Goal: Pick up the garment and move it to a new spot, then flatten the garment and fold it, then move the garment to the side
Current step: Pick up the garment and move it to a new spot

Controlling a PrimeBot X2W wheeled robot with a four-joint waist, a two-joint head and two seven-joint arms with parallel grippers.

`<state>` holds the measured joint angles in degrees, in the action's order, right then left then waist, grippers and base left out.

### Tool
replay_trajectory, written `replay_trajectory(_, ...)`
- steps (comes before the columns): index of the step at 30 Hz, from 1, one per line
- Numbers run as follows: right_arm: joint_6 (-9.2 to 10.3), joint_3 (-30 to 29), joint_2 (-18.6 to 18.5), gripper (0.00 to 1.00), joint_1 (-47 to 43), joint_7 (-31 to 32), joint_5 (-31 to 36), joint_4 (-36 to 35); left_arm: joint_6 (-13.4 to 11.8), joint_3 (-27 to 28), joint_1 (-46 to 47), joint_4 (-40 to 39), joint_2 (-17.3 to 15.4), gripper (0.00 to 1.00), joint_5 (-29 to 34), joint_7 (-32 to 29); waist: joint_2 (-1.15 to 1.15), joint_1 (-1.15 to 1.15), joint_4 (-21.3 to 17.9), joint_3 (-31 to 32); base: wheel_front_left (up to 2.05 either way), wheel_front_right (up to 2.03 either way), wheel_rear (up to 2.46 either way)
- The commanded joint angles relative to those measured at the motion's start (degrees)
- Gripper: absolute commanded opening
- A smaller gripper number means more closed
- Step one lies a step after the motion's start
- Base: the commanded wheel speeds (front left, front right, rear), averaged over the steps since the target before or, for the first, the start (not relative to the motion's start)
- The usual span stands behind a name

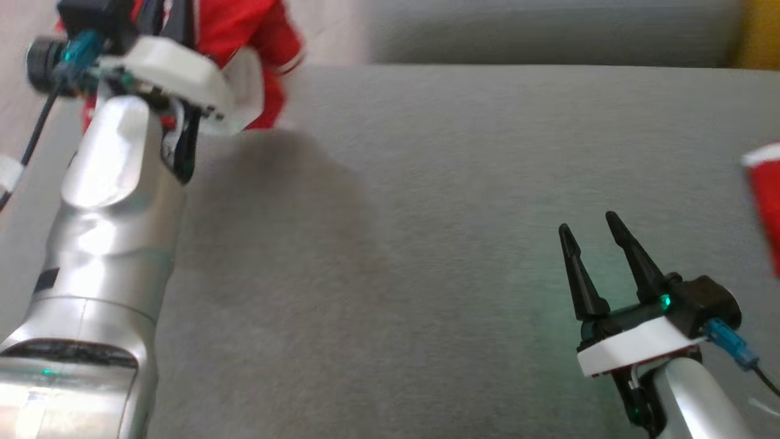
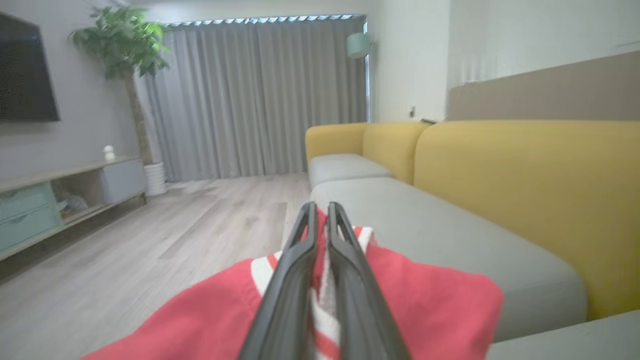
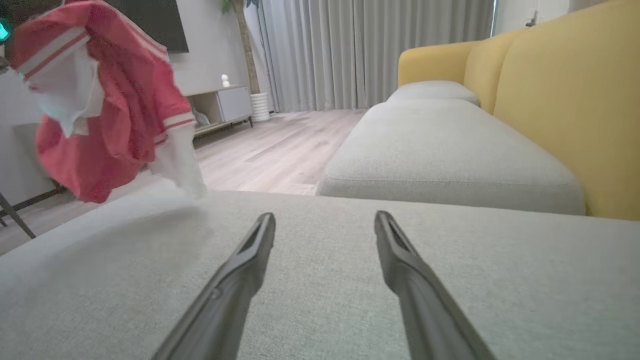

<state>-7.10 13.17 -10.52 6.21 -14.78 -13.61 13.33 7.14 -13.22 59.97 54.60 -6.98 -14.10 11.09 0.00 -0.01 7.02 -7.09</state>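
Two long dark fingers (image 2: 292, 270) of the left gripper (image 2: 320, 206) stand nearly together, pinching a fold of the garment (image 2: 440, 305). The cloth is red with white bands and thin red stripes at its edges, and a white panel sits between the fingers. It spreads to both sides below them. From the right wrist view the garment hangs bunched in the air, clear of the grey seat cushion (image 3: 450, 280); a white-tipped end dangles just above the cushion's near-left edge, and motion blur hides whether it touches. The right gripper (image 3: 325, 216) is spread wide and empty, low over the same cushion, well apart from the garment. Beyond lie a second grey cushion (image 3: 440, 160), the yellow backrest (image 3: 565, 100), pale wood floor (image 2: 175, 225) and grey curtains (image 2: 260, 95).
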Motion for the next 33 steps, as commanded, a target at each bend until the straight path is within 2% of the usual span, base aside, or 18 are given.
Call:
replay_trajectory(1, -0.39, 0.5, 0.2, 1.0, 0.4, -0.2, 0.2, -1.9, 0.3, 0.1, 3.1, -4.2, -2.1, 0.0, -0.5, -0.6, 0.0, 0.01, -6.1, 4.8, 0.0, 0.0, 0.0)
replay_trajectory(5, -0.39, 0.1, 1.0, 1.0, -0.5, -0.2, 0.7, -2.6, 0.3, -2.4, 2.0, -14.7, -1.7, 0.0, -3.3, -4.4, 0.0, 0.01, -10.6, 5.2, 0.0, 0.0, 0.0)
replay_trajectory(11, -0.39, -0.7, 1.7, 1.0, 0.1, -0.2, 1.1, -4.1, 0.3, -4.2, -2.2, -29.9, -1.1, 0.0, -7.8, -10.9, 0.0, 0.01, -16.5, 2.4, 0.0, 0.0, 0.0)
replay_trajectory(15, -0.39, -0.9, 2.6, 1.0, 0.9, -0.2, 1.3, -4.4, -1.9, -6.0, -7.9, -36.1, -1.9, 0.0, -6.1, -12.5, 0.0, 0.01, -19.4, -0.2, 0.0, 0.0, 0.0)
replay_trajectory(19, -0.39, -0.6, 3.7, 1.0, 1.7, -0.2, 1.3, -4.9, -3.5, -8.2, -17.6, -37.5, -1.6, 0.0, -5.7, -12.4, 0.0, 0.01, -20.7, -3.8, 0.0, 0.0, 0.0)
replay_trajectory(25, -0.39, -0.2, 4.1, 1.0, 3.0, -0.2, 1.6, -4.4, -5.0, -10.8, -28.6, -32.4, -0.4, 0.0, -5.3, -8.3, 0.0, 0.01, -20.0, -6.7, 0.0, 0.0, 0.0)
replay_trajectory(26, -0.39, -0.4, 3.9, 1.0, 3.0, -0.2, 1.7, -4.1, -5.4, -11.3, -30.3, -30.9, 0.0, 0.06, -5.1, -7.1, 0.0, 0.01, -19.5, -6.6, 0.0, 0.0, 0.0)
replay_trajectory(27, -0.39, -0.5, 3.8, 1.0, 2.8, -0.2, 1.7, -3.9, -5.9, -11.6, -31.9, -29.6, 0.5, 1.0, -5.2, -5.7, 0.0, 0.01, -18.9, -6.4, 0.0, 0.0, 0.0)
replay_trajectory(32, -0.39, -1.5, 2.9, 1.0, 1.3, -0.2, 1.9, -2.5, -7.4, -13.1, -38.6, -24.1, 2.4, 1.0, -5.8, 0.5, 0.0, 0.01, -15.1, -3.3, 0.0, 0.0, 0.0)
replay_trajectory(33, -0.39, -1.8, 2.7, 1.0, 0.4, -0.2, 1.9, -1.9, -8.0, -13.5, -40.6, -23.4, 2.9, 1.0, -5.9, 2.4, 0.0, 0.01, -13.3, -1.4, 0.0, 0.0, 0.0)
